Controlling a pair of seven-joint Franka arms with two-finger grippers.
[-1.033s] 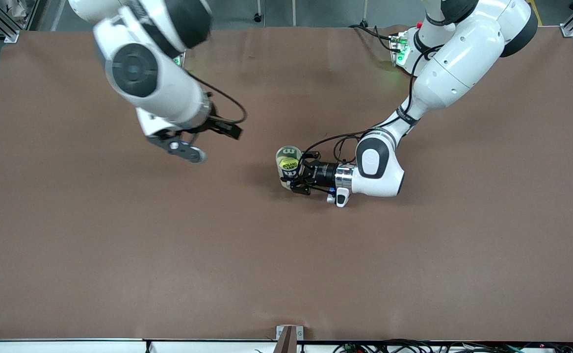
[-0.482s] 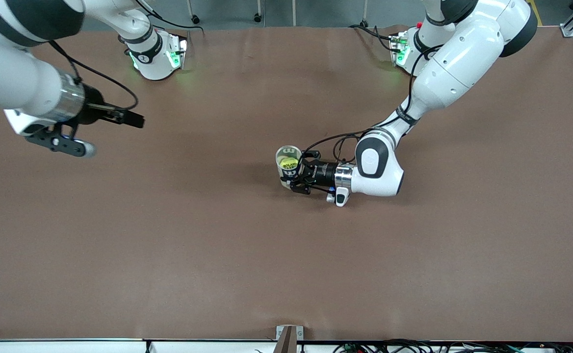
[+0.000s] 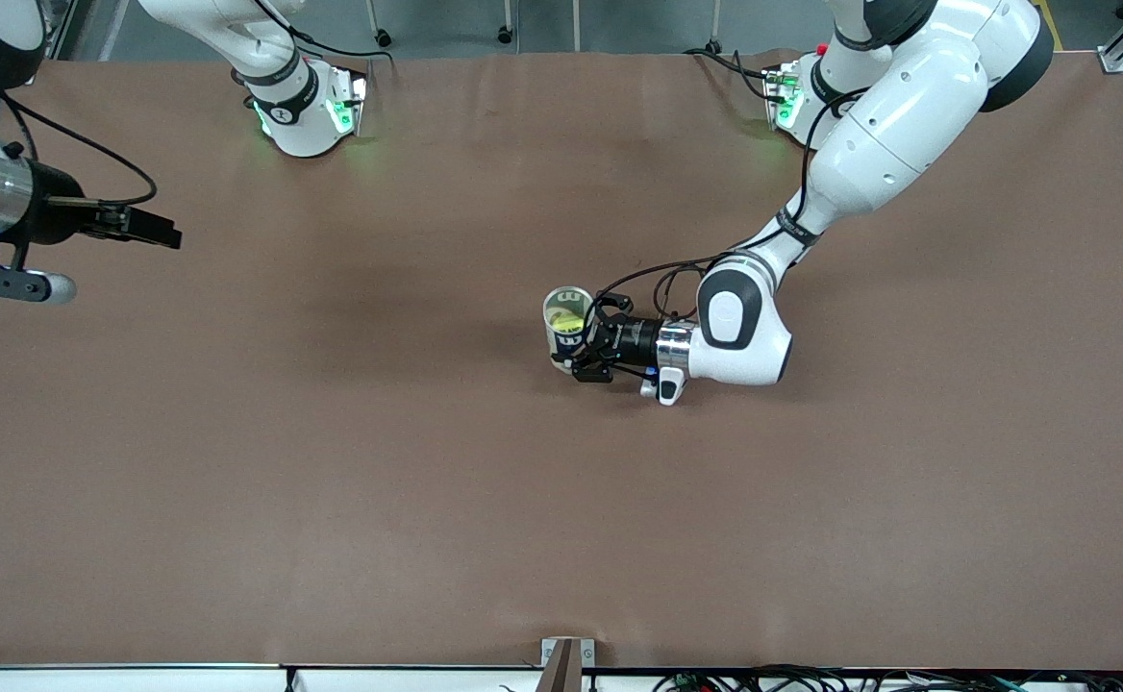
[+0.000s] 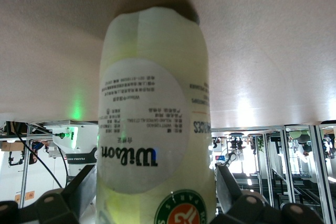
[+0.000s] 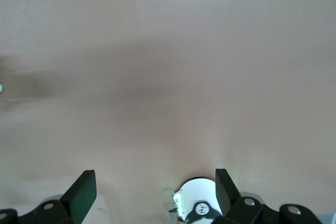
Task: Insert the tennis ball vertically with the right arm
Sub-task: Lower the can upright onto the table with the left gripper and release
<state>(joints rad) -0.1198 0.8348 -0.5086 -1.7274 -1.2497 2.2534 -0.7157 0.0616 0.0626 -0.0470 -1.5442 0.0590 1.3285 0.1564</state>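
A clear Wilson can (image 3: pixel 562 336) stands upright in the middle of the table, its open top up. The yellow tennis ball (image 3: pixel 564 324) lies inside it. My left gripper (image 3: pixel 573 352) reaches in level with the table and stands open, one finger on each side of the can. In the left wrist view the can (image 4: pixel 155 129) fills the space between the fingers (image 4: pixel 86 182) with a slight gap. My right gripper (image 3: pixel 160 235) hangs over the right arm's end of the table, open and empty (image 5: pixel 153 182).
Brown paper covers the table (image 3: pixel 561 519). The two arm bases with green lights stand along the edge farthest from the front camera (image 3: pixel 307 111) (image 3: pixel 785 96). A small bracket (image 3: pixel 566 658) sits at the nearest edge.
My right arm swung away from the table's middle out to its own end. My left gripper's fingers spread off the can, which stays upright.
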